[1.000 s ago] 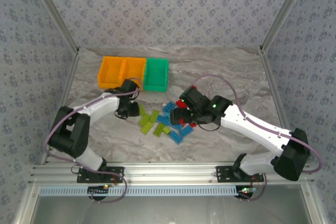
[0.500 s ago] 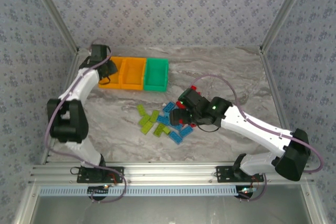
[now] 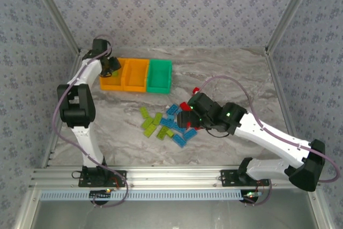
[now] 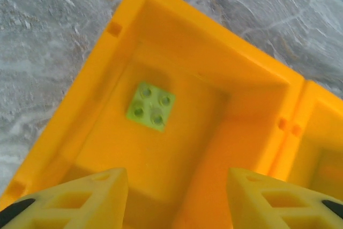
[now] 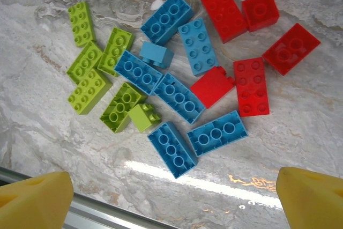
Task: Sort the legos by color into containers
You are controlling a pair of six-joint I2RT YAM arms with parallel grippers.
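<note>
The 3 small open-top plastic bins stand joined in a row at the far left of the grey marbled table [image 3: 230, 73]. They are the end orange bin [image 3: 111, 82], the middle orange bin [image 3: 135, 76] and the green bin [image 3: 159, 77]. The left gripper [image 3: 110, 67] hangs over the end orange bin. In the left wrist view its yellow fingers [image 4: 96, 197] stand moderately apart with nothing between them. Below them, a square lime green plastic brick [image 4: 151, 105] with 4 studs lies flat, studs up, on the floor of that bin.

The pile of loose plastic bricks [image 3: 169, 124] lies on the table near the middle, well apart from the bins. The right gripper [image 3: 187, 119] hovers above the pile's right side, spread wide and holding nothing. In the right wrist view its yellow fingers [image 5: 32, 199] sit at the 2 bottom corners. There the lime green bricks [image 5: 88, 89] lie to the left, the light blue bricks [image 5: 179, 97] in the middle and the red bricks [image 5: 251, 87] to the right, with several touching. 1 lone red brick [image 3: 196, 89] lies just beyond the pile.
</note>
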